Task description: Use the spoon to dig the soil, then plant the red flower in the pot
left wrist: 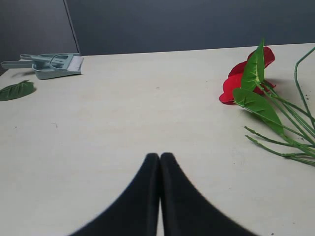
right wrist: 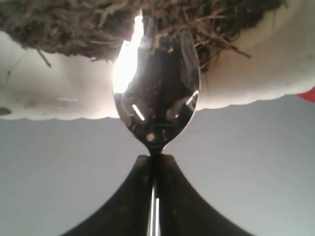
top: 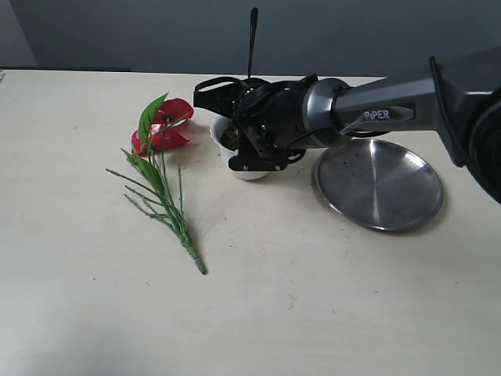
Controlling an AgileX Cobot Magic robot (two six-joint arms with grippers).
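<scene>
Marked "PIPER", right pincer [right wrist: 154, 158] pinching the spoon [right wrist: 156, 93], head dipped into soil [right wrist: 74, 24] in the white pot [top: 235, 157]; left pincer [left wrist: 159, 160] pressed together, well away from red flower [left wrist: 246, 78] on desk [top: 274, 305].

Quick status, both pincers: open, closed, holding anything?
Left pincer: closed, holding nothing.
Right pincer: closed on the spoon, whose head is in the soil of the pot.

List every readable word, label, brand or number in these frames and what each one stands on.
"PiPER": white lettering on the grey forearm of the right arm, exterior view.
Nothing else is readable: the steel plate, the pot, the dustpan set and the table show no print.
</scene>
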